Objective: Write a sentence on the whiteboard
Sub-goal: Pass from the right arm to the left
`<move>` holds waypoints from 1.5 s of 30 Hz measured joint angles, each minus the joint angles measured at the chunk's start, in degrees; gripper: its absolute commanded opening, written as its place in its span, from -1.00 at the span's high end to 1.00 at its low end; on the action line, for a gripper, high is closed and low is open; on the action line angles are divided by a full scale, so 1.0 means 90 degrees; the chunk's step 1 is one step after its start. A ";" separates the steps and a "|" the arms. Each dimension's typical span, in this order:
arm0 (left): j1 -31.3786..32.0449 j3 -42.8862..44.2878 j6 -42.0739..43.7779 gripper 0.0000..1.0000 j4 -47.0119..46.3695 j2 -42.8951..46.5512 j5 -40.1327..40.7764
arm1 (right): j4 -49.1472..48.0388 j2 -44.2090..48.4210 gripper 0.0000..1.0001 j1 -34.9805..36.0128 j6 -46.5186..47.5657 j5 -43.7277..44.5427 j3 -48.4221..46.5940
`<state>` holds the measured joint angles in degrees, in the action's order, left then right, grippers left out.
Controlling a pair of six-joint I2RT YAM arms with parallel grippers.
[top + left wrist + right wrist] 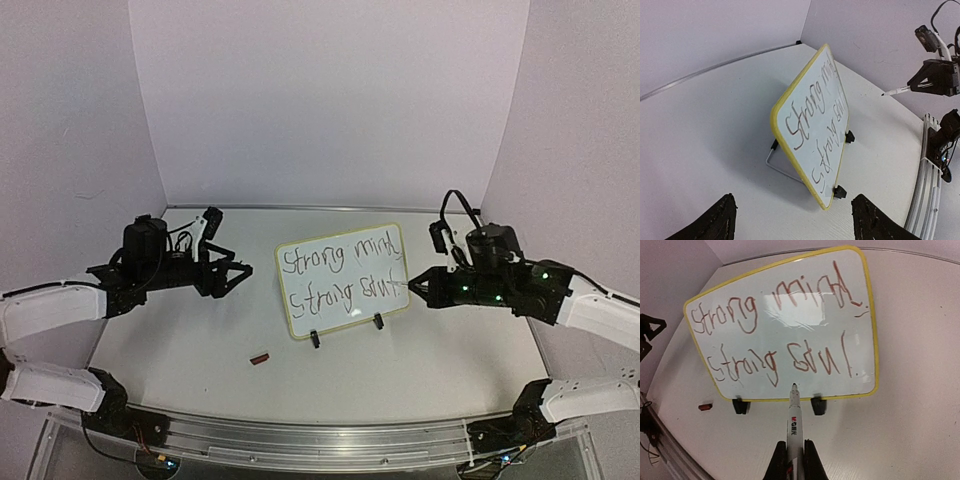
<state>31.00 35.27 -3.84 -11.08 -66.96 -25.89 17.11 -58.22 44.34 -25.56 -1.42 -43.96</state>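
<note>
The whiteboard (342, 300) stands tilted on its wire stand in the middle of the table. Its yellow frame shows in the left wrist view (790, 155) and the right wrist view (871, 330). The sentence (338, 262) (775, 360) fills two lines, reading roughly "Strong mind / Strong soul". My left gripper (236, 276) (795, 225) is open, a little left of the board's edge and not touching it. My right gripper (418, 286) (795, 462) is shut on a white marker (794, 425) (897, 91), whose tip points at the board's lower edge from just off its right side.
A small red marker cap (260, 357) (705, 406) lies on the table in front of the board's left corner. White walls close the back and both sides. A metal rail (320, 440) runs along the near edge between the arm bases.
</note>
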 measured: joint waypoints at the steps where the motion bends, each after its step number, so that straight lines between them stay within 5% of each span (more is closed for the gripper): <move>1: 0.0083 0.0029 0.0029 -0.57 0.0164 0.0329 0.0123 | 0.0156 -0.0075 1.00 0.0000 0.0047 -0.0262 -0.0216; 8: 0.1170 0.0379 -0.0076 -0.53 0.0850 0.1054 0.0291 | 0.1187 -0.0873 1.00 0.0000 0.0218 -0.2244 -0.1380; 21: 0.3784 0.1499 0.0301 -0.46 0.1296 -0.0861 0.0238 | 0.1862 -0.2291 1.00 0.0054 0.0027 -0.5329 -0.2164; 39: 0.4088 0.1915 0.0435 0.50 0.0588 -0.1905 0.0003 | 0.1993 -0.2817 1.00 0.0520 -0.0019 -0.5918 -0.2398; 45: 0.4153 0.1972 0.0435 0.66 0.0575 -0.2060 -0.0270 | 0.2028 -0.2817 1.00 0.0525 -0.0001 -0.5876 -0.2509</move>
<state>68.38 53.03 0.08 -5.90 -85.50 -28.32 35.37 -83.57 49.06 -25.57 -54.30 -66.54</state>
